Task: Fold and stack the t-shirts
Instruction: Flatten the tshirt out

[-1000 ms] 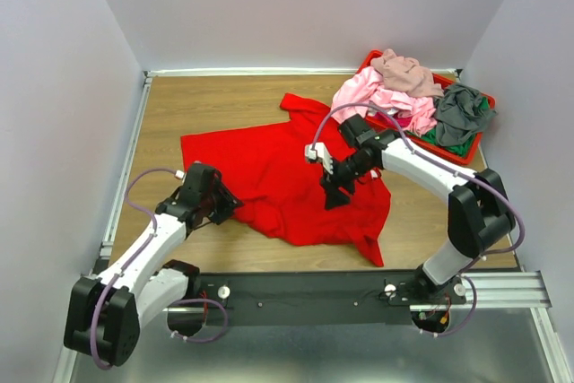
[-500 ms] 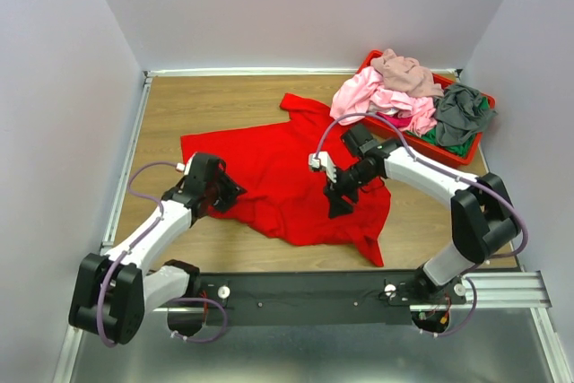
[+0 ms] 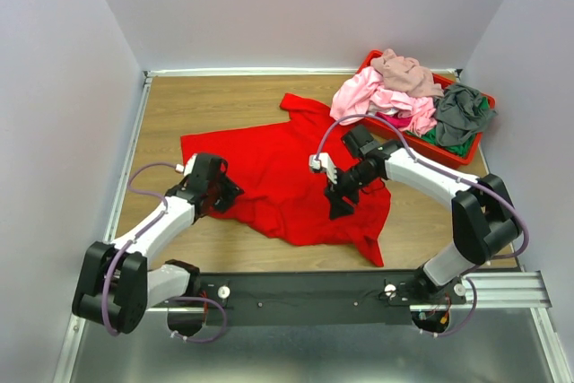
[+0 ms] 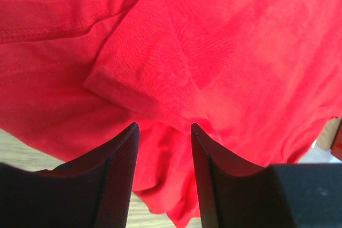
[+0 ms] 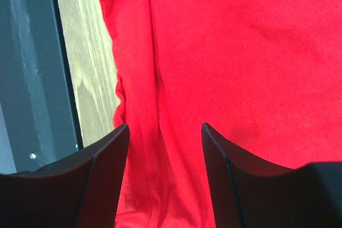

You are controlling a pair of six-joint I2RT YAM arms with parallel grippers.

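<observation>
Setting: pale lilac walls on three sides; wooden desk (image 3: pixel 197 105); metal rail (image 3: pixel 314 293) with both arm bases along the near edge.
Red shirt (image 3: pixel 269 163): spread over the middle of the desk, rumpled, not folded; one corner points toward the far wall, the lower right edge trails toward the rail.
Left claw (image 4: pixel 163 126): low over the shirt's left edge, near the desk's left side. Jaws apart, red cloth showing in the gap, nothing pinched.
Flap (image 4: pixel 144 73): a hemmed fold of the red shirt lying doubled over just ahead of the left claw's tips.
Right claw (image 5: pixel 165 125): over the shirt's right half, pointing down at it. Jaws wide apart, flat cloth below, no grip.
Shirt edge, right wrist view: a long crease runs beside the bare desk; the grey rail lies just beyond.
Tray (image 3: pixel 465 155): red, at the far right corner of the desk, apart from the red shirt.
Tray contents: pink shirt (image 3: pixel 372 96) spilling over the left rim; mauve-beige shirt (image 3: pixel 404 71) on top; grey shirt (image 3: pixel 459 109) at the right; green cloth (image 3: pixel 453 143) underneath, mostly hidden.
</observation>
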